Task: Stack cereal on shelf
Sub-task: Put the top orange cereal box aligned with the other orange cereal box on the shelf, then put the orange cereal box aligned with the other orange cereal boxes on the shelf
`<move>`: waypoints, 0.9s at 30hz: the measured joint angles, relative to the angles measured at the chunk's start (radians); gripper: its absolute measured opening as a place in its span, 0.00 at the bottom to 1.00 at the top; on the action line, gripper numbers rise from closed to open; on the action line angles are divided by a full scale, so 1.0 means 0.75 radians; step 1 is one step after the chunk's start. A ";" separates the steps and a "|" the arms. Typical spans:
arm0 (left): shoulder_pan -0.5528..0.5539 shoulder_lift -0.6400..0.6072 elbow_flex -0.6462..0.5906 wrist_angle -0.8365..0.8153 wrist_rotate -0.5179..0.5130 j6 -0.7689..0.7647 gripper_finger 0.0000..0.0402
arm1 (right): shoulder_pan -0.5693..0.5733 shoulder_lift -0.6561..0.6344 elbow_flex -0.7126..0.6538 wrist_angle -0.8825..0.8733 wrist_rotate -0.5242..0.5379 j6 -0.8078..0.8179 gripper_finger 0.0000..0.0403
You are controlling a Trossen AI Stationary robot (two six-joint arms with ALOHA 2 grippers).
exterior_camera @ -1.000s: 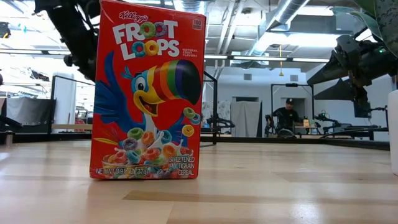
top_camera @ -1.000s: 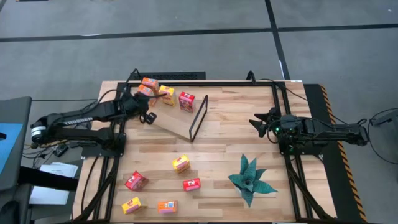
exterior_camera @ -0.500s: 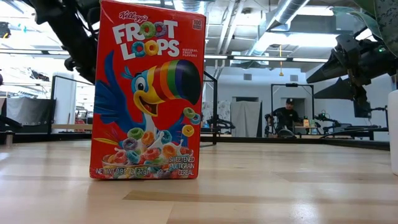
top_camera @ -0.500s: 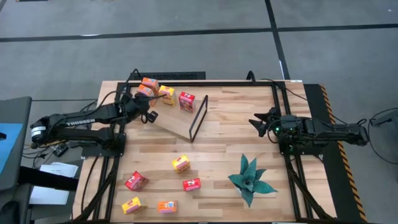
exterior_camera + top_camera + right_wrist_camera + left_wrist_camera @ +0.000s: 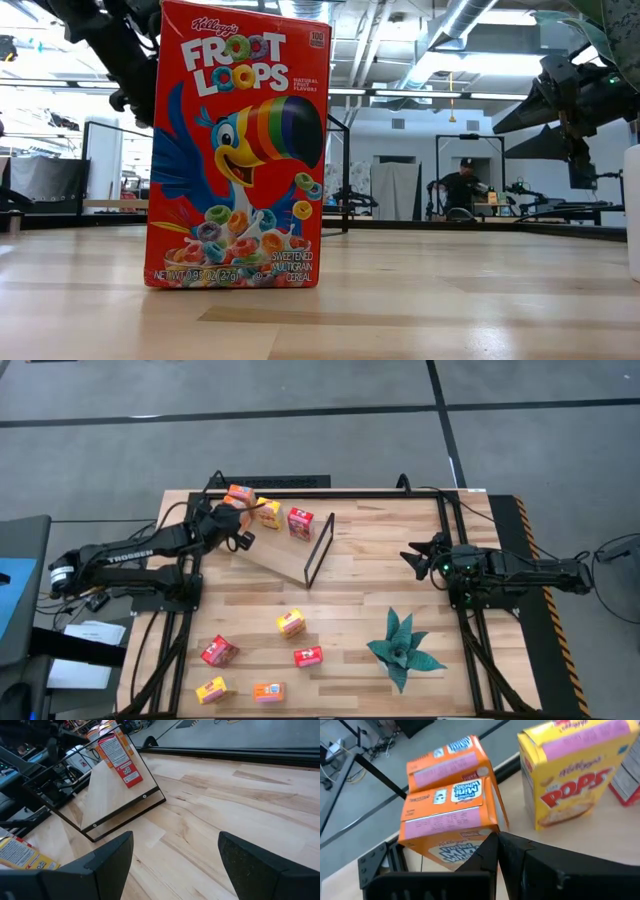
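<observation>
While my left gripper (image 5: 496,845) sits fully closed with its tips against an orange box (image 5: 451,817), nothing is held. That box stands beside a yellow box (image 5: 575,770) at the far end of the shelf (image 5: 275,555). My right gripper (image 5: 412,560) waits wide open, empty, right of the shelf.

Even, bright overhead light — soft shadows, hazy backlit room, slightly blurred wrist views.

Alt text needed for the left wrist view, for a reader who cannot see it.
The left gripper, shut, points at the nearer of two orange Mini-Wheats cereal boxes. A yellow Corn Pops box stands beside them on the light-brown wooden board.
</observation>
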 joint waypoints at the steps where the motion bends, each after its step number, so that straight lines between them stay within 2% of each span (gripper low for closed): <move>1: 0.008 0.000 0.000 0.014 0.005 0.007 0.00 | 0.000 0.000 0.000 0.000 0.000 0.000 0.79; 16: 0.033 0.000 0.000 0.055 0.046 0.002 0.00 | 0.000 0.000 0.000 -0.007 0.000 0.000 0.79; 21: 0.010 -0.013 0.042 -0.013 0.326 -0.042 0.00 | 0.000 0.000 0.000 -0.010 0.000 0.000 0.79; 23: -0.006 -0.014 0.093 -0.110 0.472 -0.063 0.00 | 0.000 0.000 0.000 -0.010 0.000 0.000 0.79; 27: -0.040 -0.022 0.241 -0.359 0.885 -0.095 0.00 | 0.000 0.000 0.000 -0.010 -0.001 -0.001 0.79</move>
